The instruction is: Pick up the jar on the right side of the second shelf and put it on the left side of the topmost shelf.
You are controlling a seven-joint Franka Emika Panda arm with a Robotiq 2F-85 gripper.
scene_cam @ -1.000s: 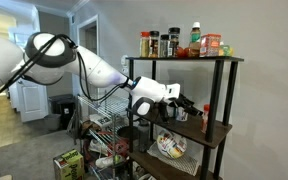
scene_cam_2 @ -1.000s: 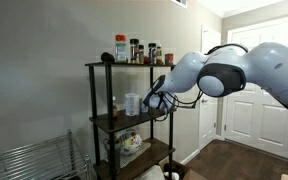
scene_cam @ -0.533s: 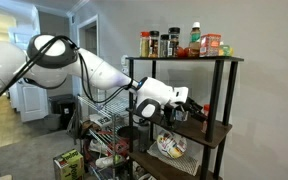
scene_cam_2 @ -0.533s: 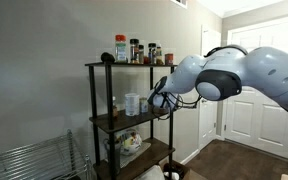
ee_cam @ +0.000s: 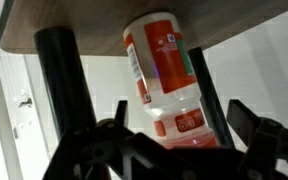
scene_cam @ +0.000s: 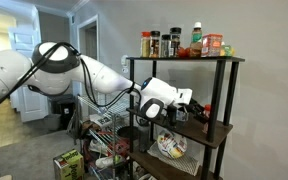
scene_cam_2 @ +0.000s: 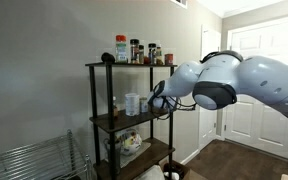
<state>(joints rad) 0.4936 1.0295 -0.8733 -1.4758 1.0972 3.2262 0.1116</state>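
The pincer [ee_cam: 176, 118] is standing spread wide at the right end of the second shelf [scene_cam: 212, 129], its dark fingers [ee_cam: 117, 112] reaching in level with the board. In the wrist view, which is showing the scene upside down, the jar [ee_cam: 167, 80] is sitting on the brown board with its orange label facing the camera. It is lining up in the gap between the two fingers, neither of them pressing on it. A black frame post [ee_cam: 66, 95] is rising just beside it. In an exterior view the small red jar [scene_cam: 206, 109] is standing just past the pincer [scene_cam: 191, 100], under the topmost shelf [scene_cam: 184, 58] crowded with other spice jars [scene_cam: 152, 44].
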